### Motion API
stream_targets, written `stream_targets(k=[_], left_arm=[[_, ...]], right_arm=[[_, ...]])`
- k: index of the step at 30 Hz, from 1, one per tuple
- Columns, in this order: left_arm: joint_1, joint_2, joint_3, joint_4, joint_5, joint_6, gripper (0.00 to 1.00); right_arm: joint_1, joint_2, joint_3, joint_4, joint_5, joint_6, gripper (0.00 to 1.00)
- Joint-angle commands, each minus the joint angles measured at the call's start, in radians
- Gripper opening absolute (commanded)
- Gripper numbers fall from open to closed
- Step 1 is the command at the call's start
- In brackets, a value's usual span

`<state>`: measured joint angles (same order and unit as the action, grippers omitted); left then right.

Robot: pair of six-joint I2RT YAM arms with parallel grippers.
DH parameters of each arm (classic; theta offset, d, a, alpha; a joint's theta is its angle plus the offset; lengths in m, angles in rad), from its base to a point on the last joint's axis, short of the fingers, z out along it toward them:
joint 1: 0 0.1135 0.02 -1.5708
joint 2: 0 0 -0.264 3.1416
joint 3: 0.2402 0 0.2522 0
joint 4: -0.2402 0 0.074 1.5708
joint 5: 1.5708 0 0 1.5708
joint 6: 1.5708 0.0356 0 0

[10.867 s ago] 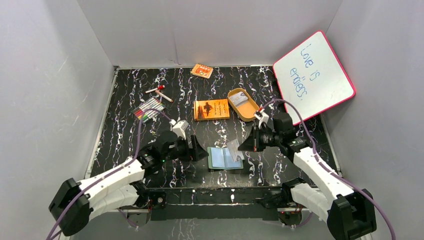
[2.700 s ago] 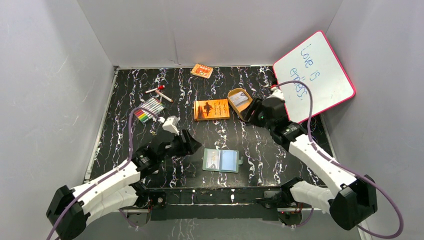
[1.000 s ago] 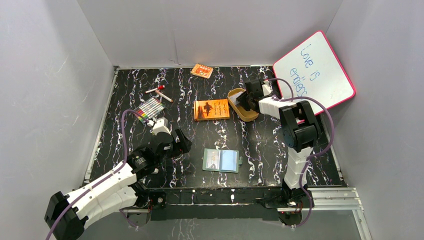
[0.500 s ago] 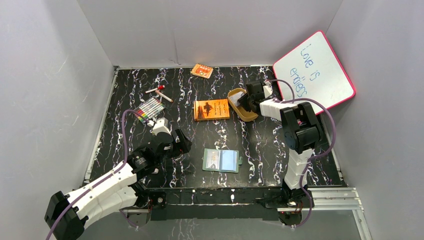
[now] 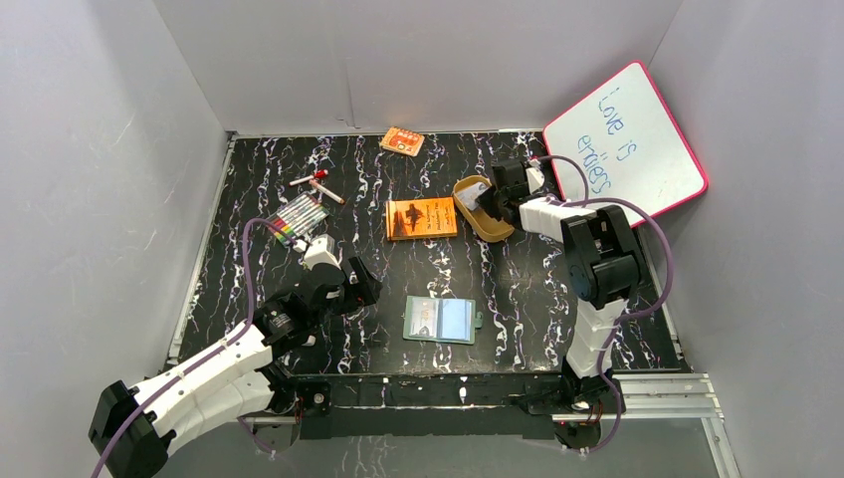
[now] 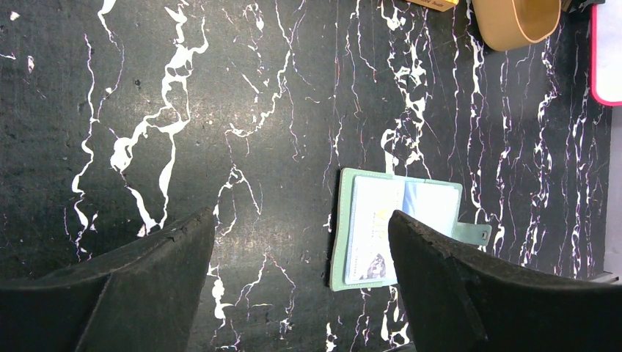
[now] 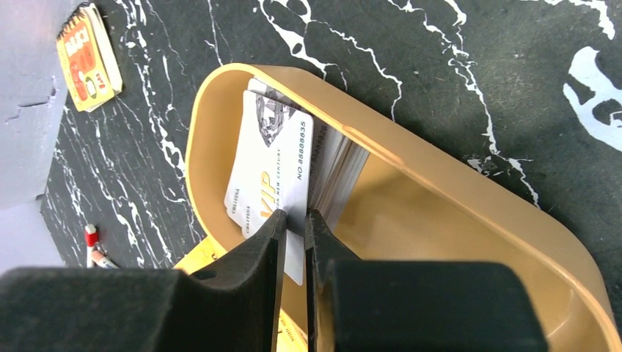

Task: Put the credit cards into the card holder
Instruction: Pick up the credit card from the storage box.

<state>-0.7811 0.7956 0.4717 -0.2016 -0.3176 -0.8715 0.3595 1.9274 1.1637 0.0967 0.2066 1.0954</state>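
Glossy white card in a smooth tan oval tin is being grasped by the right pincer; only the wrist view shows this. Grey-green card holder is lying open on the marbled worktop, near the released left pincer.

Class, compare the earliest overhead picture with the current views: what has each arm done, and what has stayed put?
The right gripper left the card holder, reached out to the tan tin and closed on a white card. The left gripper pulled back leftward, open. Holder still open; orange book and whiteboard unmoved.
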Motion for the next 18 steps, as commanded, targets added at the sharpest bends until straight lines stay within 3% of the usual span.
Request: stream_targets(k=[1,11,18], left_arm=[[0.001,-0.002,-0.005,0.018,-0.014,0.003,0.85],[0.002,-0.011,-0.001,0.018,-0.008,-0.003,0.84],[0.002,-0.014,0.009,0.014,-0.004,-0.006,0.84]], right_arm=[[-0.002,-0.063,-0.016,0.009,0.016,-0.024,0.19],[-0.002,-0.128,-0.045,0.01,0.016,-0.047,0.01],[-0.004,-0.185,-0.034,-0.022,0.027,-0.07,0.0]])
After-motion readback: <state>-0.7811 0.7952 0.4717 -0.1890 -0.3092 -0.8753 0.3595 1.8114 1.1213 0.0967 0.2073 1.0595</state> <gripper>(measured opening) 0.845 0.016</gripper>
